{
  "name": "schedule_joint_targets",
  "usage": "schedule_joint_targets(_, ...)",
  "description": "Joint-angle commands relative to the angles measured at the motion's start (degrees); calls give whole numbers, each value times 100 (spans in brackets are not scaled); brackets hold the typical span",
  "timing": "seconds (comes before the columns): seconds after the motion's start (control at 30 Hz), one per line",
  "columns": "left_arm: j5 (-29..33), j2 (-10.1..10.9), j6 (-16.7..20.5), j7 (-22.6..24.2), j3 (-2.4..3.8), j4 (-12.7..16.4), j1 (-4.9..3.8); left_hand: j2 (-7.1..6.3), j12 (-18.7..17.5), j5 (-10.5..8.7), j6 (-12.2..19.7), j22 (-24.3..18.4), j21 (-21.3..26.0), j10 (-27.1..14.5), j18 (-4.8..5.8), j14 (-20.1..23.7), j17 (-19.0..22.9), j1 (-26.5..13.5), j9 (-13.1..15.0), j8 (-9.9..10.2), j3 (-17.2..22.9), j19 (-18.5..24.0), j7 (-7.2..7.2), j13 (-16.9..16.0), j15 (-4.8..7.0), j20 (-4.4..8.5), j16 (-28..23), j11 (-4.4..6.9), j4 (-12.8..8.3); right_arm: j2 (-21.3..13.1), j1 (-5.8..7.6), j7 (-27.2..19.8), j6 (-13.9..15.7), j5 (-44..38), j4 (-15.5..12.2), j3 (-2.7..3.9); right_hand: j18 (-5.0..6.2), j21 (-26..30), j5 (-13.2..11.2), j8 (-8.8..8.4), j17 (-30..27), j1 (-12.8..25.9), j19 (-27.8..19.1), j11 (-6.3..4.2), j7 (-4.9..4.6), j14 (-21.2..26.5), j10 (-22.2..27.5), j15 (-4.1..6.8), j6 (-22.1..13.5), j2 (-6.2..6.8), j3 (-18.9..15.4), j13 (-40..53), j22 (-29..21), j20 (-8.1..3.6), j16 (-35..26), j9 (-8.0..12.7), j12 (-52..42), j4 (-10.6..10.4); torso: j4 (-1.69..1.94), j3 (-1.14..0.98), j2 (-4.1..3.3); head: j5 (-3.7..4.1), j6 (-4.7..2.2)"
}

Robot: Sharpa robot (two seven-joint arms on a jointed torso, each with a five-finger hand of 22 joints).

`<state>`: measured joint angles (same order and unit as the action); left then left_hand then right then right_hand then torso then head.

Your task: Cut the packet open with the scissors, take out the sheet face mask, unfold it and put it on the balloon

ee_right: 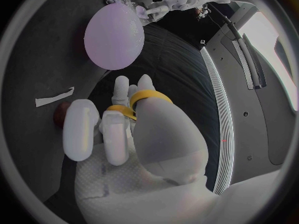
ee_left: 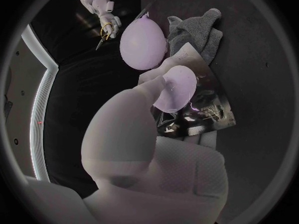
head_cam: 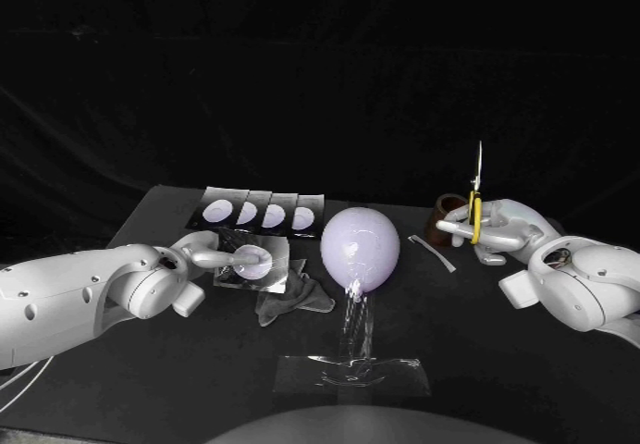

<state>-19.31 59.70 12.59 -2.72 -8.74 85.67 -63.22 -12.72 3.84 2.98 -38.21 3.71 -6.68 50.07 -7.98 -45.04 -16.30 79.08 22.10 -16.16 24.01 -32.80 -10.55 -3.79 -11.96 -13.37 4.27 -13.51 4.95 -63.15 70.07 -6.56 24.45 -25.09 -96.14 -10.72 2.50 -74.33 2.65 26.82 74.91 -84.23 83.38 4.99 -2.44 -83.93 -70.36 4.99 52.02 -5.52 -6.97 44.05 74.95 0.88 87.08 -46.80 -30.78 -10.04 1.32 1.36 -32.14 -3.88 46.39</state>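
The left hand (head_cam: 214,259) pinches the packet (head_cam: 274,248) left of the balloon (head_cam: 360,248), while the right hand (head_cam: 504,231) grips the scissors (head_cam: 474,208) upright at the right.

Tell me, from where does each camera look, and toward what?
Head view: above, looking down at the table; left hand holds the packet, right hand the scissors.
Left wrist view: behind the left hand, facing packet and balloon.
Right wrist view: behind the right hand, facing the balloon.
All share the balloon.
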Motion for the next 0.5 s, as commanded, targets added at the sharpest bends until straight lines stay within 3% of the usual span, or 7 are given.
schedule_joint_targets(0.03, -272, 30, 341, 423, 4, -70, 5, 90, 76, -20, 125, -113, 415, -188, 400, 286, -49, 144, -16, -1, -355, 832, -500, -21, -52, -334, 86, -51, 37, 1, 0, -104, -46, 11, -10, 4, 79, -20, 16, -31, 722, -330, -1, -687, -7, -465, -1054, 28, 45, -347, -46, -2, 971, 21, -11, -8, -1017, -3, 0, -2, 1, 2, -1)
schedule_joint_targets(0.1, -433, 42, 345, 527, 12, -105, 5, 180, 165, -33, 211, -102, 400, -300, 443, 473, -119, 305, -25, -50, -832, 938, -300, -36, -89, -371, 228, -109, 91, -1, 0, -103, -46, 16, -10, 4, 79, -18, 16, -36, 719, -325, -2, -687, -8, -465, -1053, 28, 46, -342, -51, -5, 970, 22, -12, -9, -1010, -6, 1, -1, 3, 7, 2)
schedule_joint_targets(0.13, -514, 45, 342, 568, 16, -123, 5, 176, 193, -11, 292, -104, 402, -388, 465, 601, -141, 368, -40, -53, -1135, 996, -135, -32, -85, -359, 275, -68, 146, -2, 0, -102, -46, 17, -10, 4, 78, -23, 16, -42, 717, -316, 0, -685, -10, -464, -1052, 27, 48, -337, -58, -9, 972, 22, -12, -11, -999, -12, 1, -1, 3, 7, 2)
schedule_joint_targets(0.23, -757, 56, 314, 680, 25, -173, 5, 261, 239, -20, 332, -131, 438, -531, 473, 836, -158, 590, -45, -105, -1606, 1237, -40, -30, -94, -396, 323, 19, 273, -6, 0, -100, -45, 20, -10, 4, 78, -22, 16, -47, 719, -309, 0, -684, -11, -465, -1051, 26, 50, -333, -64, -11, 972, 23, -12, -13, -993, -17, 1, 1, 0, 20, -5)
schedule_joint_targets(0.27, -851, 61, 302, 719, 28, -191, 5, 266, 261, -20, 324, -122, 423, -612, 471, 960, -164, 727, -42, -151, -1780, 1227, -57, -26, -195, -355, 349, 268, 346, -8, 0, -99, -45, 21, -10, 4, 79, -18, 16, -52, 719, -303, -1, -683, -12, -464, -1051, 26, 52, -328, -71, -8, 971, 24, -12, -14, -990, -21, 1, 3, 0, 20, -5)
schedule_joint_targets(0.4, -1104, 73, 263, 833, 38, -248, 4, 259, 418, -10, 315, -120, 417, -790, 463, 1353, -216, 1160, -57, -303, -2172, 1324, -47, -35, -212, -363, 536, 364, 847, -10, 0, -95, -45, 23, -10, 4, 79, -18, 16, -52, 719, -303, -1, -683, -12, -464, -1051, 26, 52, -328, -71, -8, 971, 24, -12, -14, -990, -21, 1, 2, -3, 22, 0)
schedule_joint_targets(0.5, -1237, 81, 238, 912, 43, -278, 4, 246, 475, -15, 276, -120, 417, -806, 458, 1440, -234, 1275, -59, -360, -2208, 1351, -77, -38, -206, -350, 604, 393, 981, -8, 0, -93, -47, 24, -9, 4, 79, -17, 16, -55, 721, -299, -2, -682, -13, -465, -1050, 25, 53, -325, -75, -9, 971, 24, -11, -16, -985, -24, 3, 1, -4, 20, 4)
